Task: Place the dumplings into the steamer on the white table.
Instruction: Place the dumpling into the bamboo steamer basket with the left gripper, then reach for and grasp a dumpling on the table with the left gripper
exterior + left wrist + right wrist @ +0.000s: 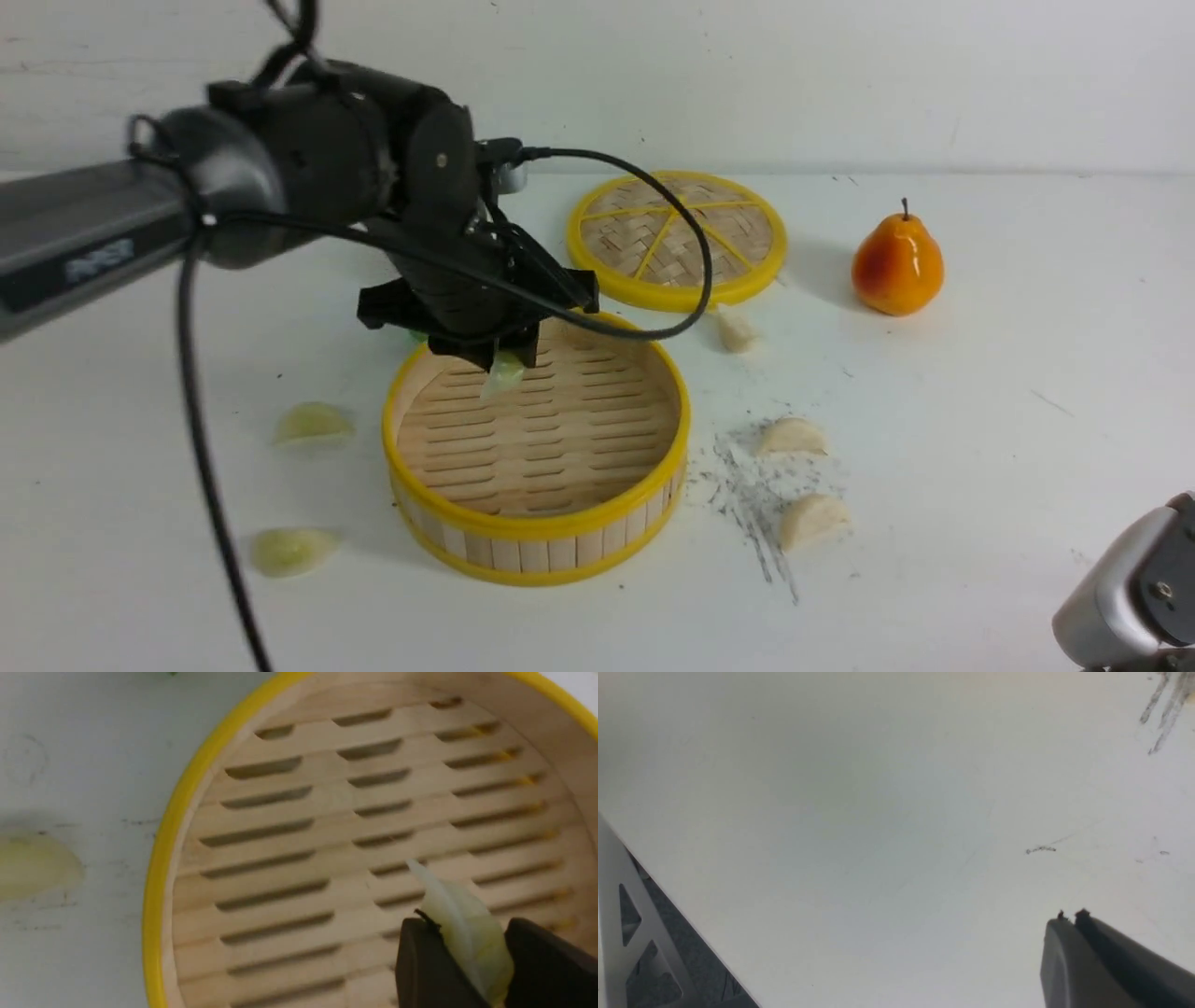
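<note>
The steamer, a round bamboo basket with yellow rims, stands mid-table with nothing on its slatted floor. My left gripper hangs over its far-left part, shut on a pale green dumpling. In the left wrist view that dumpling is pinched between the black fingers above the slats, inside the yellow rim. Two more green dumplings lie left of the steamer. Three cream ones lie to its right. My right gripper is shut and empty over the bare white table.
The woven, yellow-rimmed lid lies flat behind the steamer. An orange pear stands at the back right. Dark scuff marks run between the steamer and the cream dumplings. The right arm's wrist sits at the near right corner, close to the table edge.
</note>
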Robot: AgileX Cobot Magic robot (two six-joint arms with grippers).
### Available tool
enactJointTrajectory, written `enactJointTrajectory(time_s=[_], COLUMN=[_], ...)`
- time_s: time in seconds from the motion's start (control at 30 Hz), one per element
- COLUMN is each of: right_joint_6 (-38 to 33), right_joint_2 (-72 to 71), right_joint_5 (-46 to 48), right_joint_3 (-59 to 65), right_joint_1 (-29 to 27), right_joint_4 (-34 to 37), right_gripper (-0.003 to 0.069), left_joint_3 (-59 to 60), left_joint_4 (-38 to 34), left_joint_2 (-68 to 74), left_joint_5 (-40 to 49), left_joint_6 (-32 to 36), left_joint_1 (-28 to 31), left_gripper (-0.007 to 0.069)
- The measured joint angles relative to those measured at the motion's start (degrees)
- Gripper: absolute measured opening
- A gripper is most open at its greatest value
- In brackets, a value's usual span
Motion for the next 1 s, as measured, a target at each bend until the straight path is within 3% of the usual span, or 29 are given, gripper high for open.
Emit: enactJointTrajectory(time_s=[0.13,0.27,0.57,0.73,0.9,1.0], right_joint_6=[0.0,0.0,-0.05,-0.05,-0.05,-0.05], right_joint_2=[0.0,0.0,0.0,0.0,0.0,0.0], right_joint_5=[0.0,0.0,0.0,0.05,0.11,0.11], right_joint_3=[0.0,0.0,0.0,0.0,0.0,0.0], right_joint_1=[0.0,0.0,0.0,0.0,0.01,0.06], right_joint_4=[-0.4,-0.67,-1.31,-1.31,-1.31,-1.31], right_gripper=[0.0022,0.0022,0.0029,0.0032,0.0039,0.0041], left_joint_3=[-7.67,-11.03,-12.23,-12.23,-11.48,-6.39], left_joint_4=[-1.19,-2.24,-3.94,-2.04,1.98,2.06], left_joint_2=[8.86,12.66,12.94,7.15,-8.82,-15.34], left_joint_5=[3.61,5.51,6.15,7.19,19.78,22.65], left_joint_6=[-2.35,-0.33,2.41,3.23,14.64,18.02], left_joint_1=[2.39,3.4,3.34,3.34,3.34,3.34], left_gripper=[0.0195,0.0197,0.0384,0.0385,0.033,0.0297])
